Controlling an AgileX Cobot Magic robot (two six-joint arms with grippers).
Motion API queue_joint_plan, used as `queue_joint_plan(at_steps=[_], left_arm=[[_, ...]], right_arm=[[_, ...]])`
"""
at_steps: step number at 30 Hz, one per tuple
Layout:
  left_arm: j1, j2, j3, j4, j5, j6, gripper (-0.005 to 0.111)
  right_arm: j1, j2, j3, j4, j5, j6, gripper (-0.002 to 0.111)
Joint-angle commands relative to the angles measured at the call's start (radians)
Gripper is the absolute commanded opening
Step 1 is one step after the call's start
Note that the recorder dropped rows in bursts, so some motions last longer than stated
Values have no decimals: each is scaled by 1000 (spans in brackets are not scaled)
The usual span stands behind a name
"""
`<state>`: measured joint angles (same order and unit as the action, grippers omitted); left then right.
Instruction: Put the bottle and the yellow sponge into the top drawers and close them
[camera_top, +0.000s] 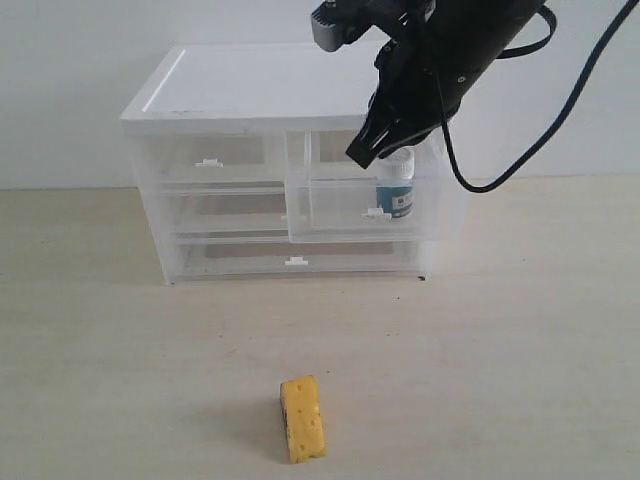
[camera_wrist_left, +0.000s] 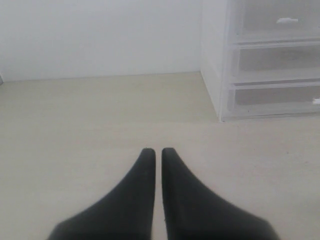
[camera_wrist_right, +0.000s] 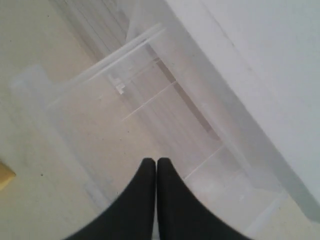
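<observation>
Nearest us, the yellow-orange porous foam sponge (camera_top: 302, 418) lies on the beige table (camera_top: 500, 350). Only the exterior view shows the squat white teal-labelled plastic bottle (camera_top: 396, 186), upright in the pulled-out translucent right top drawer (camera_top: 330, 215), just below our clenched, empty right gripper (camera_top: 358, 153). Our left gripper (camera_wrist_left: 158, 151) is clenched empty too.

Bright, even, diffuse light fills all three views, leaving only a faint soft shadow beside the yellow sponge (camera_top: 302, 418). The wrist views are softer; the right one is hazy and washed out.
</observation>
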<state>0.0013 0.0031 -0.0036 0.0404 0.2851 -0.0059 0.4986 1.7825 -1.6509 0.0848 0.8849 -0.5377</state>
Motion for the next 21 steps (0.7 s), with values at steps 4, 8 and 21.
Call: queue_joint_plan(at_steps=[4,8,21], left_arm=[[4,-3,4,-7,-1,-1,4],[4,-3,4,-7,-1,-1,4],[4,-3,4,-7,-1,-1,4]], right_arm=[[0,57,-5,51,-78,5,0],[0,86,-5,130,-171,-14,0],[0,-76,-7,98,-189,106,0]])
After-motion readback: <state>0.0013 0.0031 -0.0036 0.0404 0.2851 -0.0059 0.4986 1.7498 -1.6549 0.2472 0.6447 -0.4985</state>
